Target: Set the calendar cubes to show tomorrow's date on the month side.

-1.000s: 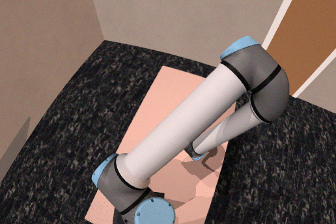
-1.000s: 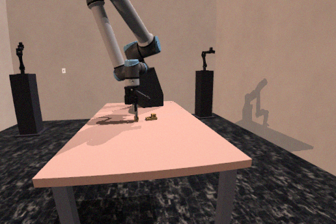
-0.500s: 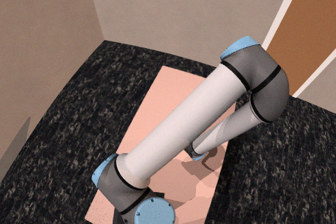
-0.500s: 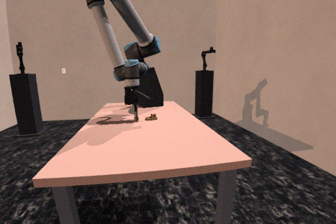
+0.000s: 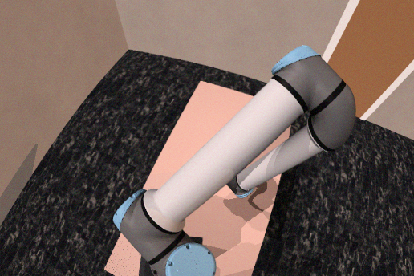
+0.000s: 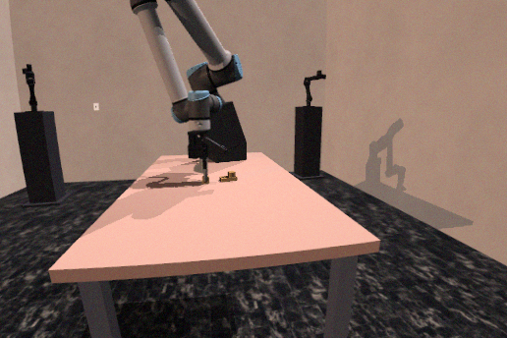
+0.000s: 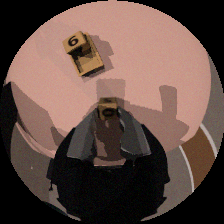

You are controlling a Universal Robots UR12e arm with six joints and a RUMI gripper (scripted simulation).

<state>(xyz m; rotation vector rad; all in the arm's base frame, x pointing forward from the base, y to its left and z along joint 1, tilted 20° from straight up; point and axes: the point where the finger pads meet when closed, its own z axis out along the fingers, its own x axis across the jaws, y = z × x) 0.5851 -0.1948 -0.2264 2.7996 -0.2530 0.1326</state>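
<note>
Pinching, with the dark two-jaw hand (image 7: 107,116), a small tan wooden cube (image 7: 107,107) at a narrow spread, jaws pressing on two opposite sides. Leaving the cube's upper face turned toward the wrist camera, its dark digit too blurred for reading. Hanging straight down over the pink desk (image 6: 258,211), fingertips low above the surface; not managing to tell whether touching it or just clear.

Lying at about eleven o'clock from the held cube in the wrist view, apart from it: a tan open wooden tray (image 7: 91,62). Carrying at its eleven o'clock end a second tan cube marked with a black 6 (image 7: 74,41), flat in its slot, and showing the five o'clock slot bare.

Judging the reason for this grip: probably keeping the cube outside the tray and low over the desk for re-orienting, since turning a new digit to the month side is hardly workable inside a snug slot. Gripping by the sides, likely leaving top and bottom free for setting down.

Needing next, by judgement, an upright digit and a square drop into the bare slot; risking a tilted cube catching on the tray wall.
</note>
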